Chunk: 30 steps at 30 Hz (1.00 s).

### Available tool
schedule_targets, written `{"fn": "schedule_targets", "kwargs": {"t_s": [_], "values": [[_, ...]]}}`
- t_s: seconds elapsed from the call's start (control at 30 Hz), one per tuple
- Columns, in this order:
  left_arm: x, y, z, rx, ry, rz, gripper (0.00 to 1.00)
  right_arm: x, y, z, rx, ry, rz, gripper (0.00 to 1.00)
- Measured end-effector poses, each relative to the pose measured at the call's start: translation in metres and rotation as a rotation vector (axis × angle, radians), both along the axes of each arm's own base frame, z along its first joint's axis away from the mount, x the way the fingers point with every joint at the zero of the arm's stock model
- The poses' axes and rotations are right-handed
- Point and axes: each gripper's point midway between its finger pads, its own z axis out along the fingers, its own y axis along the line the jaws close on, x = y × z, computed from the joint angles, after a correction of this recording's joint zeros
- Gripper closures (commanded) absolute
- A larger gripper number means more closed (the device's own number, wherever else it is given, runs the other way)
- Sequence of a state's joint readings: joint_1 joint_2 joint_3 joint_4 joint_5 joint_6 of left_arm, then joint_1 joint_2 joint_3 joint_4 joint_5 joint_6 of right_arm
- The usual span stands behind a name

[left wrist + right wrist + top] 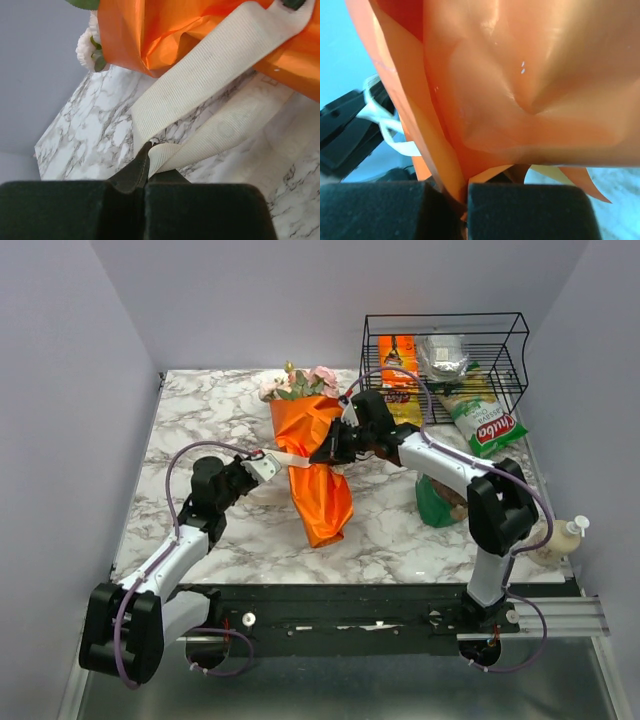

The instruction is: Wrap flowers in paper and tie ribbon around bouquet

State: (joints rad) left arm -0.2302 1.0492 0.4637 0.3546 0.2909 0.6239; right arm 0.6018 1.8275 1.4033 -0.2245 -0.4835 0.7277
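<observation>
The bouquet lies mid-table: pink and cream flowers (pixel 300 382) at the far end, wrapped in orange paper (pixel 318 475) with a flared tail toward me. The cream ribbon (pixel 285 458) crosses the paper's waist on its left side. My left gripper (pixel 262 466) is shut on a folded end of the ribbon (pixel 210 75), fingertips pinched together at the left gripper (pixel 146 161) well above the marble. My right gripper (pixel 325 452) presses against the waist from the right. In the right wrist view the right gripper (pixel 465 196) is shut on a fold of the paper (pixel 520 75); stems are hidden.
A black wire basket (pixel 520 340) at the back right holds snack packets. A green chip bag (pixel 487 422) lies in front of it. A green object (pixel 437 502) sits under the right arm, and a small bottle (pixel 565 538) stands at the right edge.
</observation>
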Motion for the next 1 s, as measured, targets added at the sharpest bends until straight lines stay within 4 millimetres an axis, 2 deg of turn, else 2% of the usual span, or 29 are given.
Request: {"fn": "schedule_targets", "kwargs": {"t_s": [0.17,0.37,0.5,0.53,0.63,0.7,0.73,0.8,0.87,0.9,1.0], "values": [[-0.01,-0.003,-0.027,0.12,0.042,-0.104,1.0,0.01,0.009,-0.043,-0.042,0.024,-0.007,1.0],[-0.032,-0.013,-0.067,0.223,0.146,-0.264,1.0,0.01,0.011,-0.091,-0.087,0.054,0.008,0.98],[-0.049,-0.016,-0.094,0.262,0.243,-0.345,1.0,0.009,0.014,-0.114,-0.103,0.05,0.045,0.79],[-0.052,-0.017,-0.096,0.263,0.257,-0.359,1.0,0.009,0.014,-0.117,-0.105,0.049,0.053,0.66],[-0.054,-0.021,-0.092,0.252,0.28,-0.384,1.0,0.008,0.015,-0.117,-0.1,0.031,0.075,0.53],[-0.052,-0.025,-0.082,0.238,0.28,-0.399,1.0,0.006,0.015,-0.115,-0.094,0.013,0.098,0.47],[-0.05,-0.028,-0.075,0.227,0.276,-0.406,1.0,0.003,0.014,-0.114,-0.092,0.009,0.108,0.39],[-0.048,-0.033,-0.063,0.203,0.275,-0.424,1.0,-0.002,0.012,-0.109,-0.086,-0.004,0.127,0.31],[-0.048,-0.038,-0.054,0.183,0.277,-0.444,1.0,-0.006,0.009,-0.099,-0.079,-0.023,0.139,0.08],[-0.049,-0.04,-0.051,0.168,0.286,-0.453,1.0,-0.008,0.008,-0.092,-0.075,-0.037,0.144,0.0],[-0.056,-0.043,-0.053,0.146,0.324,-0.469,1.0,-0.012,0.005,-0.071,-0.06,-0.089,0.159,0.0]]}}
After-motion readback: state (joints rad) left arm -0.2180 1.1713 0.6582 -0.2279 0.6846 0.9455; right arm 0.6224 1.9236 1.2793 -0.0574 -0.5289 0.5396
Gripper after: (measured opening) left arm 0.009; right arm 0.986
